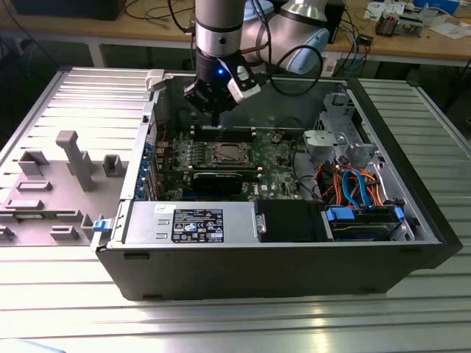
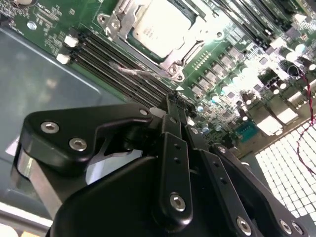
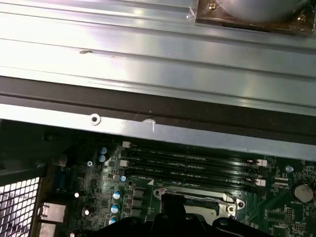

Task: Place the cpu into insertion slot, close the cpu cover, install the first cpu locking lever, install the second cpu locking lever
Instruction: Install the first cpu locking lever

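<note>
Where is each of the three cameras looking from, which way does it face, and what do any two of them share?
Exterior view: off the arm, raised, looking down into the open computer case; the arm and gripper hang over the green board.
Second wrist view: on the arm, looking along the black gripper towards the cpu seated in the insertion slot.
First wrist view: on the arm, facing the memory slots and the case's metal wall; a dark gripper edge shows.
Shared: the exterior and second wrist views both show the cpu.

Computer case (image 1: 294, 272) on ribbed table (image 1: 66, 309)
</note>
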Available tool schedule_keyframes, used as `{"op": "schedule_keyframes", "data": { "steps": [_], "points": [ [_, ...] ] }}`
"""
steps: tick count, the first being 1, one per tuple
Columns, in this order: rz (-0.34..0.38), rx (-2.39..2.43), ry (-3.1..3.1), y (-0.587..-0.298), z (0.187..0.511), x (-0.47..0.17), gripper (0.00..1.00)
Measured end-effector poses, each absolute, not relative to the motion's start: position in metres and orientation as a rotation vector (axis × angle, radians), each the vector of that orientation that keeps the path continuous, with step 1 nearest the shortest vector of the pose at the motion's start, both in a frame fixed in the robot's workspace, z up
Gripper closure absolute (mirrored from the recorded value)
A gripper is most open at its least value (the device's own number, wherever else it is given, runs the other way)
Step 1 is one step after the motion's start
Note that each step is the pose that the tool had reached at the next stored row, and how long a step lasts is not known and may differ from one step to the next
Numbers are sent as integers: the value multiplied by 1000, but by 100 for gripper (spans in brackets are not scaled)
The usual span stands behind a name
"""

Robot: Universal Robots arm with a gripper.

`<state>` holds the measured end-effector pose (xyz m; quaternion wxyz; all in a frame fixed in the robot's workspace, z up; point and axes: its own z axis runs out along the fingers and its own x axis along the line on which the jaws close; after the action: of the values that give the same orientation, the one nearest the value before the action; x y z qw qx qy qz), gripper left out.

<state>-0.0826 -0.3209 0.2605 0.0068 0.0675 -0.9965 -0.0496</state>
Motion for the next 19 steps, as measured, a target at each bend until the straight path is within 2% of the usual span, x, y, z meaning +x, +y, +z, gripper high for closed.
{"op": "schedule_keyframes", "data": {
  "steps": [19],
  "points": [
    [-138, 209, -3117, -315, 230, -75, 89]
  ]
}}
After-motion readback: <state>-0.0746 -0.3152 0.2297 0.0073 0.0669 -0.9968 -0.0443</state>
